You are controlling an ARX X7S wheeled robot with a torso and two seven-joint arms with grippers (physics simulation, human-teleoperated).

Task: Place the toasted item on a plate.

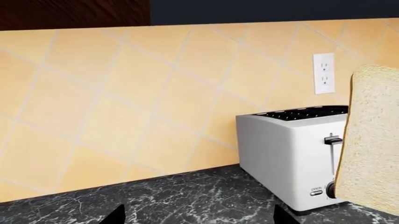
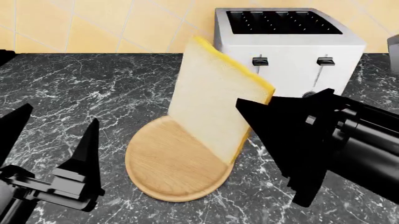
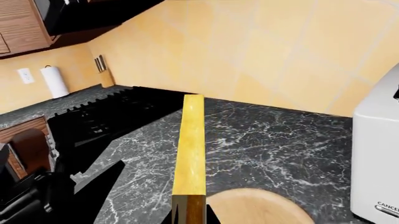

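Toast slice [image 2: 215,105], held upright over wooden plate [image 2: 168,172], dark marble counter [image 2: 81,88].
Right end effector [image 2: 262,116] is clamped on the slice's right crust edge; left end effector [image 2: 53,140] is spread wide and empty, off to the plate's side. White toaster [image 2: 290,49] stands behind. Advised handling: tilt slice flat, lower it centred inside the rim, release only once it rests.
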